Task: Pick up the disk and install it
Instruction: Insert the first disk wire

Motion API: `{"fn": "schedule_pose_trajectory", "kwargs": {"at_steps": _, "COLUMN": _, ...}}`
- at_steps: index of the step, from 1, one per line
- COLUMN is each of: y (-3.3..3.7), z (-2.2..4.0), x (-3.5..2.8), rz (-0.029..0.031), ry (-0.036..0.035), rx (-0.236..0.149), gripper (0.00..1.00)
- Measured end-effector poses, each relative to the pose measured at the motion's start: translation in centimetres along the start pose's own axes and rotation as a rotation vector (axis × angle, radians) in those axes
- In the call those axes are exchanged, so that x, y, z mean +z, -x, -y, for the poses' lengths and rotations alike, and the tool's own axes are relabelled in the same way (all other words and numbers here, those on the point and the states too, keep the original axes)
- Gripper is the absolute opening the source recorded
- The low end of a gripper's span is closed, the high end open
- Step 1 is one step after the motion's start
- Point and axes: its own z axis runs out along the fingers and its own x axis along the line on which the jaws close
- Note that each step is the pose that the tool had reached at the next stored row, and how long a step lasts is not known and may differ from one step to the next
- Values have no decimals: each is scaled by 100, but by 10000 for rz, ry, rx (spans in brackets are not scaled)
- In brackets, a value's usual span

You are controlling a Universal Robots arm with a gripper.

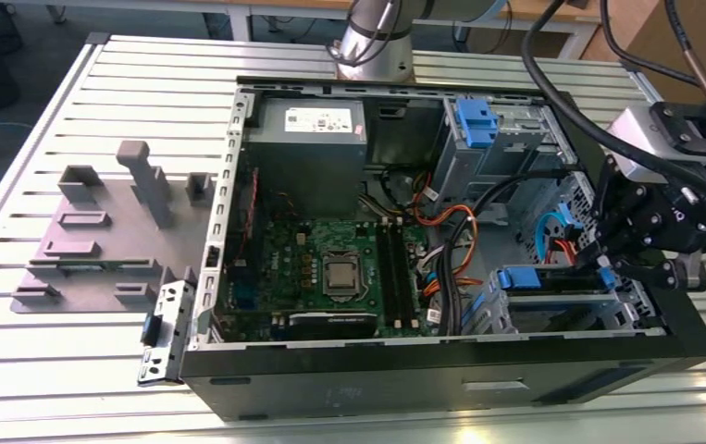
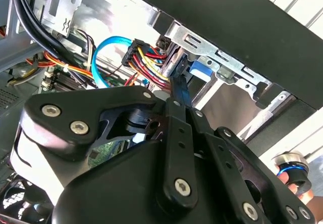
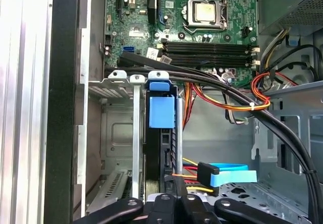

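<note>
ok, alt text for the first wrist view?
The disk stands on edge in the metal drive cage of an open computer case, its blue bracket facing the camera. Behind are the motherboard and bundled cables.

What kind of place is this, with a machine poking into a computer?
Probably a robotics lab or test bench: an open computer case lies on a slatted metal table, beside a grey fixture, with the tool inside it.

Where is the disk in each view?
Exterior view: the disk is in the drive cage, near the exterior view's right.
First wrist view: the disk stands on edge in a slot of the drive cage.
Second wrist view: the disk's blue bracket shows beside the cage rail.
Shared landmark: the drive cage.
</note>
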Motion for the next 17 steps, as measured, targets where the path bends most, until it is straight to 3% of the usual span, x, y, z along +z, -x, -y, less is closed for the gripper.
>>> {"fn": "schedule_pose_trajectory", "kwargs": {"at_steps": 5, "y": 3, "z": -2, "x": -33, "rz": 43, "ry": 3, "rx": -1, "gripper": 11}}
{"fn": "schedule_pose_trajectory", "kwargs": {"at_steps": 7, "y": 6, "z": 9, "x": -72, "rz": 21, "ry": 1, "rx": -3, "gripper": 11}}
{"fn": "schedule_pose_trajectory", "kwargs": {"at_steps": 12, "y": 13, "z": 151, "x": -85, "rz": 50, "ry": 70, "rx": 2, "gripper": 11}}
{"fn": "schedule_pose_trajectory", "kwargs": {"at_steps": 14, "y": 19, "z": 174, "x": -101, "rz": 80, "ry": 75, "rx": -3, "gripper": 11}}
{"fn": "schedule_pose_trajectory", "kwargs": {"at_steps": 17, "y": 26, "z": 170, "x": -203, "rz": 122, "ry": 75, "rx": -4, "gripper": 11}}
